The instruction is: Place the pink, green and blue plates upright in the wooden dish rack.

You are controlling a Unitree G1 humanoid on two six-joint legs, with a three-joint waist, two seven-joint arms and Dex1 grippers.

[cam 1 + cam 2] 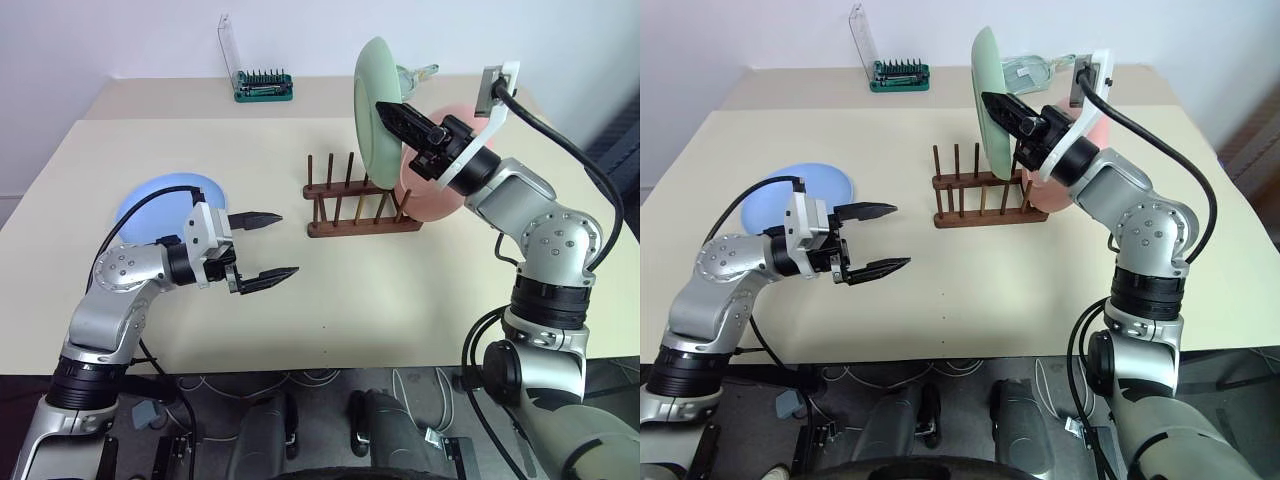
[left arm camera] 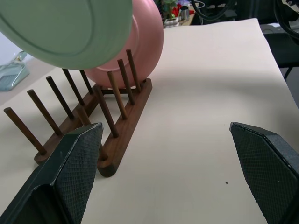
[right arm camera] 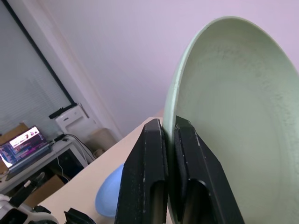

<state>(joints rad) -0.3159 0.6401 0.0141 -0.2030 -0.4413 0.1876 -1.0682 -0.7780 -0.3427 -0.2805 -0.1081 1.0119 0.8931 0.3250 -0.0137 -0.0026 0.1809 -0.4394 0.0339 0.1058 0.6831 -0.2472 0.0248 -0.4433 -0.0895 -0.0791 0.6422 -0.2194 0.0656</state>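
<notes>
Left eye view: beige table (image 1: pixel 400 320) w/ two robot arms over it. Wooden dish rack (image 1: pixel 360 205) sits near table centre, toward the far edge. Pink plate (image 1: pixel 435 195) stands upright in the rack's right end. Green plate (image 1: pixel 375 115) is held on edge above the rack, pinched at its rim by right gripper (image 1: pixel 392 113), fingers clamped on it. Blue plate (image 1: pixel 165 205) lies flat near the left edge. Left gripper (image 1: pixel 268 245) hovers betw. blue plate & rack, fingers wide apart, holding nothing. Green bit holder (image 1: pixel 263 87) stands at the far edge.
</notes>
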